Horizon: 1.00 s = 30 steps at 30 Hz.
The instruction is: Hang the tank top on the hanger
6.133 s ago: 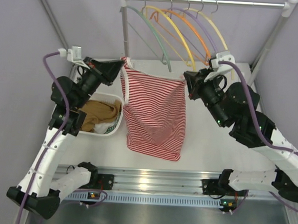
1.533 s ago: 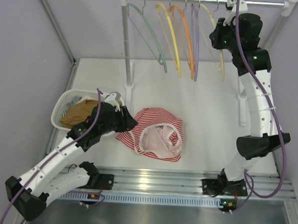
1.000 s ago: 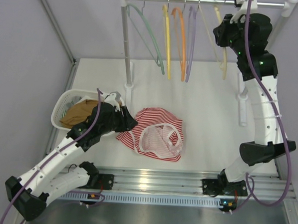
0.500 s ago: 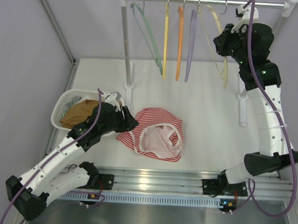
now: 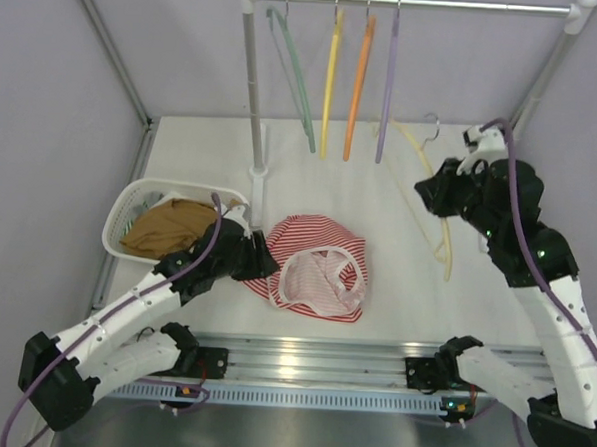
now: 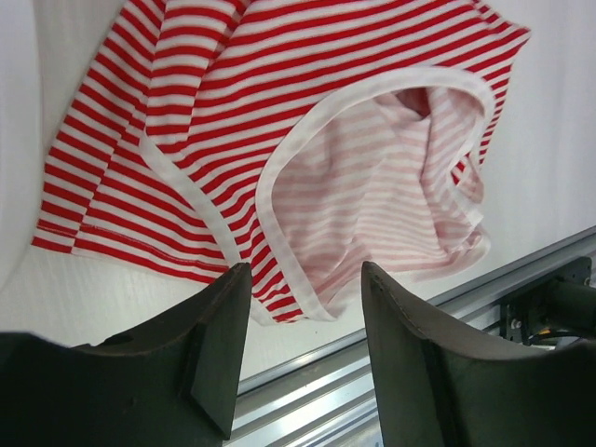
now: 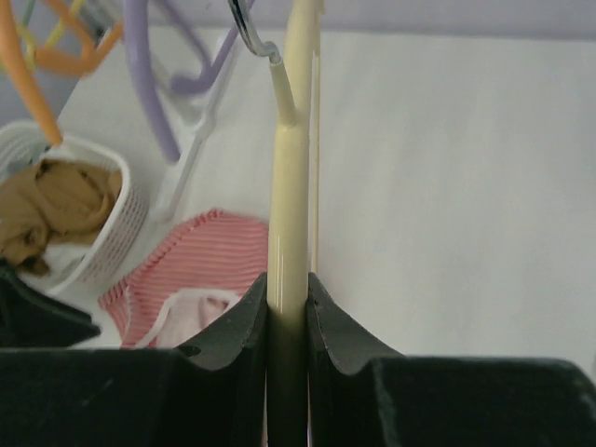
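Observation:
The red-and-white striped tank top [image 5: 316,270] lies crumpled on the white table, its pale inside and white trim showing [image 6: 279,112]. My left gripper [image 5: 261,262] hovers at its left edge, open, with nothing between its fingers [image 6: 305,270]. The pale cream hanger [image 5: 440,241] is off the rail and held over the table's right side. My right gripper [image 5: 430,195] is shut on its arm just below the metal hook [image 7: 288,284]. In the right wrist view the hanger [image 7: 289,205] runs straight up between the jaws, with the tank top [image 7: 200,256] far beyond.
A white basket [image 5: 129,210] with a tan-brown garment [image 5: 173,227] sits left of the tank top. On the rail [image 5: 470,5] hang green [image 5: 296,83], yellow [image 5: 331,85], orange [image 5: 358,81] and purple [image 5: 387,88] hangers. The rack post [image 5: 254,81] stands behind the tank top.
My right arm has lifted the cream hanger off the rail and brought it down over the right of the table. The left gripper has come well down and let go of the tank top.

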Tool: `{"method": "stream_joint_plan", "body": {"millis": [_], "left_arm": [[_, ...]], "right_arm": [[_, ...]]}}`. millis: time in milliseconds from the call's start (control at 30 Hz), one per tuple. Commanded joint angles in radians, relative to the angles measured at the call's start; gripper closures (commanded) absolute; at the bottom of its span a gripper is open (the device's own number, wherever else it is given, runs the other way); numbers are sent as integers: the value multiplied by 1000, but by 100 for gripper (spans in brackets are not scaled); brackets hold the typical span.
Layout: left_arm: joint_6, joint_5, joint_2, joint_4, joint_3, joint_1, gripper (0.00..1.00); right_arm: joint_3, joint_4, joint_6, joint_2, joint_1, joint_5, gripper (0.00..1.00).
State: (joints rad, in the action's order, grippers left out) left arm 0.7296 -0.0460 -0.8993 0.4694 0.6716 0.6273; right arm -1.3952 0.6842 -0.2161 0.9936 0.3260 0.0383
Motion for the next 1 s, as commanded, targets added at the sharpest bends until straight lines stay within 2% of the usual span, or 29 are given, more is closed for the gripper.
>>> {"method": "stream_joint_plan", "body": {"millis": [0, 200, 400, 500, 600, 833, 967], "left_arm": [[63, 37, -18, -66, -41, 69, 45], [166, 262, -84, -66, -29, 267, 47], [260, 446, -188, 3, 17, 385, 50], [289, 488, -245, 21, 34, 422, 50], [318, 508, -305, 47, 45, 440, 55], [384, 551, -294, 124, 49, 469, 76], [406, 545, -267, 144, 20, 474, 99]], "right_arm": [[170, 18, -109, -116, 150, 31, 100], [412, 67, -287, -314, 483, -155, 100], [501, 92, -371, -409, 623, -170, 100], [499, 110, -379, -420, 671, -183, 100], [478, 127, -364, -411, 694, -178, 100], [450, 162, -301, -368, 705, -78, 100], [443, 181, -273, -355, 703, -2, 100]]}}
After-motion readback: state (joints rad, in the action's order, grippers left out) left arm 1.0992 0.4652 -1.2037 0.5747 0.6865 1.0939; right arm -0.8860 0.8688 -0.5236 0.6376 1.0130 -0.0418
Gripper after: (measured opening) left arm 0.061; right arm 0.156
